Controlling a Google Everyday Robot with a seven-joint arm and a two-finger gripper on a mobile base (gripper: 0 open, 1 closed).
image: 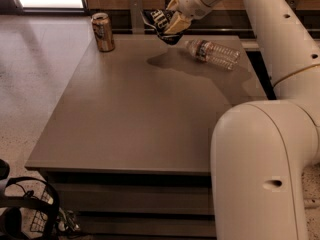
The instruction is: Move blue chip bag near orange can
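The blue chip bag [161,23], dark navy foil with white lettering, hangs in the air above the far edge of the grey table [140,114]. My gripper [175,21] is shut on the bag's right side and holds it clear of the tabletop. The orange can [103,32], coppery with a silver top rim, stands upright at the table's far left corner, well left of the bag. The bag's shadow falls on the table just below it.
A clear plastic water bottle [212,53] lies on its side at the far right of the table. My white arm [265,149] fills the right foreground. A dark rail [135,9] runs behind the table. A wire basket [30,214] sits on the floor at lower left.
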